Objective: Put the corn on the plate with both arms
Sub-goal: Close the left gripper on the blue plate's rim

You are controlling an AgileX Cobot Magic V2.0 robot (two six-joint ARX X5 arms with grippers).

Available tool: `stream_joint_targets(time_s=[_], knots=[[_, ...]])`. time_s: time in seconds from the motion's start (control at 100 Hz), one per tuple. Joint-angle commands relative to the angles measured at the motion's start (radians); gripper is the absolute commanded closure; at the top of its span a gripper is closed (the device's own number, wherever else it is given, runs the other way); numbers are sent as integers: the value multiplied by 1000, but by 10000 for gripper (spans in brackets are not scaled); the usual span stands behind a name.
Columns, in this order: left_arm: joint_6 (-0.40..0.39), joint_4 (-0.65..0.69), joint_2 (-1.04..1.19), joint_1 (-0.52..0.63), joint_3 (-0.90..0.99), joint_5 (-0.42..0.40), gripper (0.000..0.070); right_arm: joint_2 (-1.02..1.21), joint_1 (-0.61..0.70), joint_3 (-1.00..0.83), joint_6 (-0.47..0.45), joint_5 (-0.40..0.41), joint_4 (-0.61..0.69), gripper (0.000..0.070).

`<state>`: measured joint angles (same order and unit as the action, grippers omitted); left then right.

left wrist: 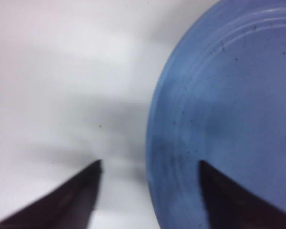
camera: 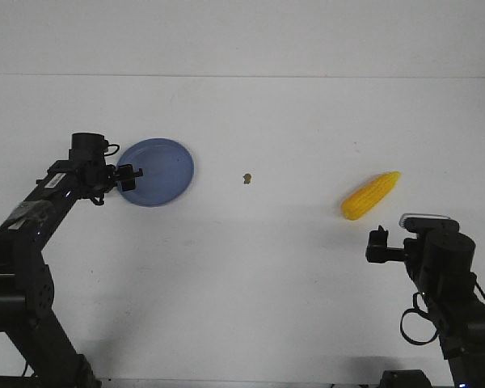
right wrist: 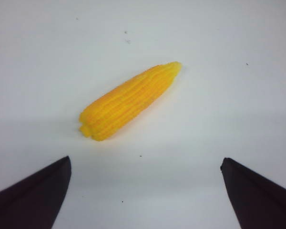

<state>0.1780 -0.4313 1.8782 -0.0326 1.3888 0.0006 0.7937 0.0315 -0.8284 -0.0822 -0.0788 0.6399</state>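
Left gripper (camera: 131, 178) spread astride the plate (camera: 163, 168) rim; right gripper (right wrist: 145, 191) spread near corn (right wrist: 128, 101).

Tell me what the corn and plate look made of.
Corn: likely moulded plastic, with uniform bright yellow colour and neat regular kernel rows. Plate: smooth matte periwinkle blue with faint concentric rings, probably plastic, though glazed ceramic can't be ruled out.

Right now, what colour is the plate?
The plate is periwinkle blue all over, with no pattern. It shows best in the front view.
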Motion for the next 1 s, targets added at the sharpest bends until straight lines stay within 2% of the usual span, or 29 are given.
stream_joint_targets(time_s=[0.0,0.03,0.15,0.21,0.47,0.61,0.78,0.99], knots=[[-8,-10,25,-3,21,0,499,6,0,-13,0,0,-5,38],[-9,-12,25,-3,21,0,511,6,0,-13,0,0,-5,37],[-9,-18,25,-3,21,0,651,6,0,-13,0,0,-4,37],[-9,-18,25,-3,21,10,697,6,0,-13,0,0,-4,37],[-7,-17,24,-15,21,122,695,6,0,-13,0,0,-4,37],[2,-16,5,-31,21,224,695,6,0,-13,0,0,-3,38],[17,-24,-63,-46,21,340,695,6,0,-13,0,0,-4,37],[25,-58,-178,-44,20,429,696,6,0,-13,0,0,-7,38]])
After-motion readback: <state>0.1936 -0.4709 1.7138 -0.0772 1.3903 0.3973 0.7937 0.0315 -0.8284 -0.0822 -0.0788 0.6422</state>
